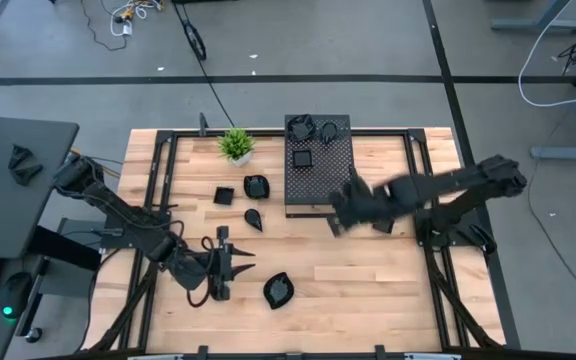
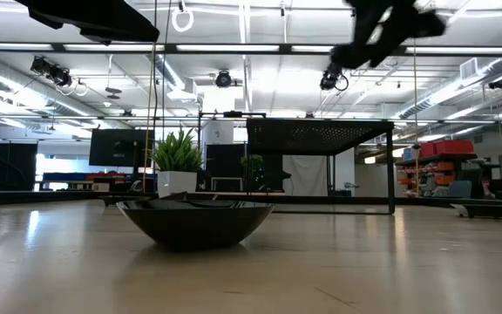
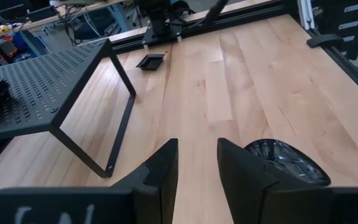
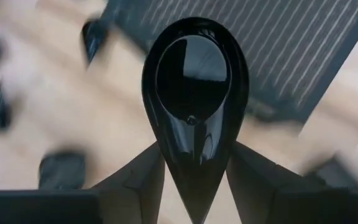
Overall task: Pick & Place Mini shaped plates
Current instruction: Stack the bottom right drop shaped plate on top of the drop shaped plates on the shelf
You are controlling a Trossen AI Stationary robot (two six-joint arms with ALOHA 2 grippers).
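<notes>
The counter (image 1: 368, 300) carries a perforated black box (image 1: 318, 165) at its far centre. The right tool (image 4: 194, 177) hangs off the counter beside the box's near right corner, its fingers closed on the narrow end of a teardrop plate (image 4: 194, 87) (transport step, judged). The next move calls for lowering and release. The left tool (image 3: 197, 165) waits near left, part open, holding nothing, beside a leaf plate (image 1: 278, 290).

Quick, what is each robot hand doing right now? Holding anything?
Left end effector: open a little, holding nothing, well above the table beside a black dish.
Right end effector: closed on a teardrop plate, up in the air.
</notes>
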